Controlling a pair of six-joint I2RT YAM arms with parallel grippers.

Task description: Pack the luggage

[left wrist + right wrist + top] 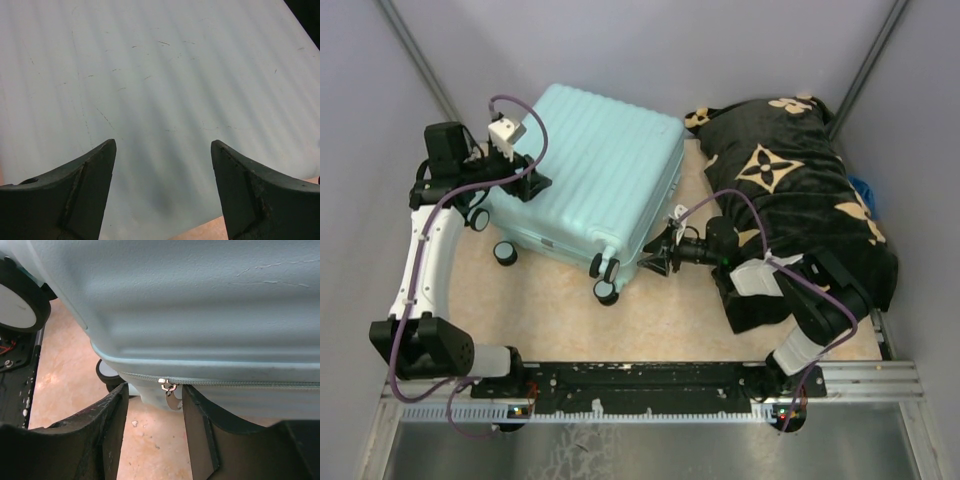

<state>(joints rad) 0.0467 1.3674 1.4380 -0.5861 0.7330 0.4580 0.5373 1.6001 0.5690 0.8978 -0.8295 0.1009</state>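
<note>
the packing looks barely begun: the luggage [590,170] lies flat and closed on the table [670,320], toward the left and far side, its ribbed shell up and its wheels [605,280] pointing to the near edge. its zip looks fully run shut, so nothing of the inside or of any contents can be seen. the black blanket [800,190] with tan flowers lies bunched outside it, just beside its right side, not packed. the left gripper [162,145] hangs with jaws wide over the bare shell near the left edge, holding nothing. the right gripper [155,390] is at the near right corner, jaws at a narrow gap on either side of the metal zip pull [170,394], not visibly pinching it. judging from this, unzipping, lifting the lid, loading the blanket and closing all remain.
</note>
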